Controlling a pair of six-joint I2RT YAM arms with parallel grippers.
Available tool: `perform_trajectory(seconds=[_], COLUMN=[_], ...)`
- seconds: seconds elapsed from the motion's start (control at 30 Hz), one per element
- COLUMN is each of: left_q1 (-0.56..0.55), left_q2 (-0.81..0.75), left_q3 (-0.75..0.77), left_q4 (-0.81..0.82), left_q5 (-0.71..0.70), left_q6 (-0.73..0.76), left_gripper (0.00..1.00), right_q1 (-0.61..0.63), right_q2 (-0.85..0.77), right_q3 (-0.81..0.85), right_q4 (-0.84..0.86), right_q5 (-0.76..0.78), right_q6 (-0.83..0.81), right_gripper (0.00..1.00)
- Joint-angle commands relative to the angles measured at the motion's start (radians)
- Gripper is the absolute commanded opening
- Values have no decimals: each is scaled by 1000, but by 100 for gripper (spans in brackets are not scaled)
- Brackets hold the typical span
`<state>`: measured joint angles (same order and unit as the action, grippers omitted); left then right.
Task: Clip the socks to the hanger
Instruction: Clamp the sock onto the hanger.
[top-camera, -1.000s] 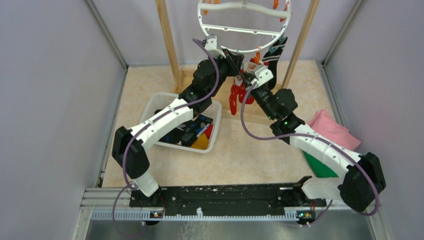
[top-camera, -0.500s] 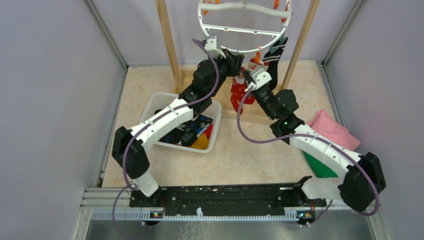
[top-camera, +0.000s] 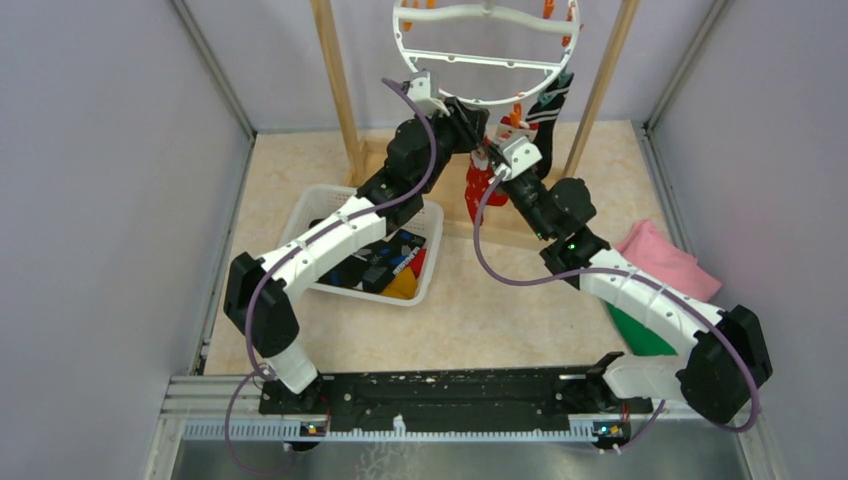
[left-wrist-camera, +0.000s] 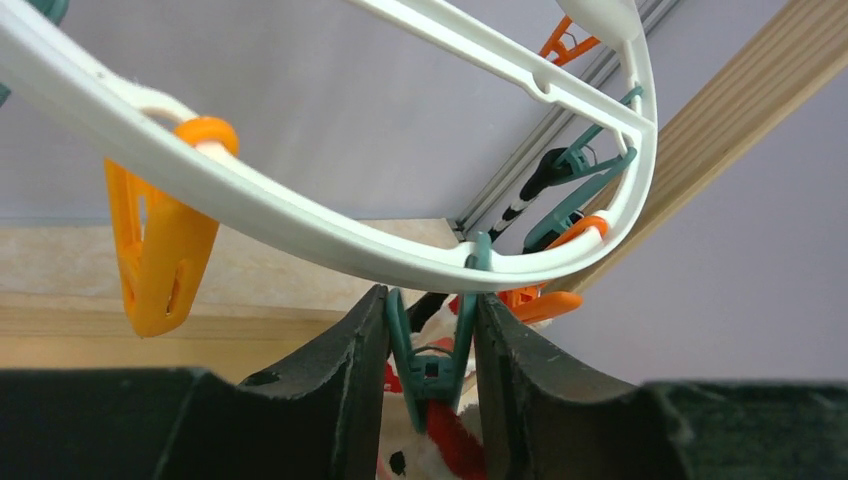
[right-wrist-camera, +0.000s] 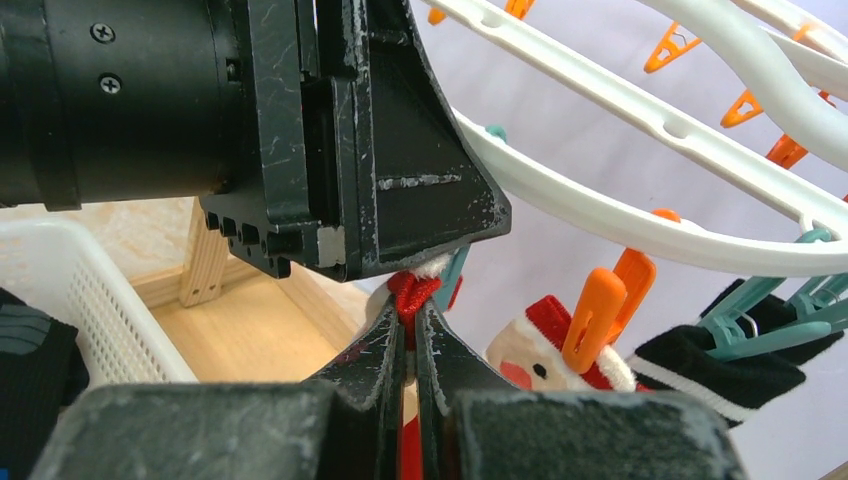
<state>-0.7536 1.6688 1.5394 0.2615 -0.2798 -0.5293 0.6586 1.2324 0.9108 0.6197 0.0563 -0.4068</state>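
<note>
The hanger is a white ring hung between wooden posts. In the left wrist view its rim curves just above my left gripper, whose fingers touch both handles of a teal peg. The peg's lower end grips a red sock. My right gripper is shut on that red sock's cuff right under the left gripper's body. From above, both grippers meet below the ring, the red sock dangling. Another red sock hangs on an orange peg, and a black striped sock on a teal peg.
A white mesh basket holding more socks stands under the left arm. Wooden rack posts flank the ring. Pink cloth and green cloth lie at the right, beside the right arm.
The right gripper still holds the red sock's cuff at the teal peg. The left fingers have eased slightly apart on the peg handles.
</note>
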Motion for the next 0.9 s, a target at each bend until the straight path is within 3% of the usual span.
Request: perform_trajectory(seconds=[0.0,0.37,0.67,0.87], left_q1=[2,2,2,3], left_q2=[-45,-65,-130,-200], left_q3=[8,-13,-54,-119], left_q4=[-12,4,6,4], left_q5=[-31,-33,-33,-20], left_q6=[-21,-13,4,9], left_gripper=[45,71,94,98], right_q1=[7,-25,-79,-115], right_q2=[-40,-45,-52,-60], right_q3=[9,3,8,8], right_q4=[-3,-26,-39,-37], right_q5=[2,3,-35,-89], right_q6=[20,81,153,203], right_gripper=[0,0,7,12])
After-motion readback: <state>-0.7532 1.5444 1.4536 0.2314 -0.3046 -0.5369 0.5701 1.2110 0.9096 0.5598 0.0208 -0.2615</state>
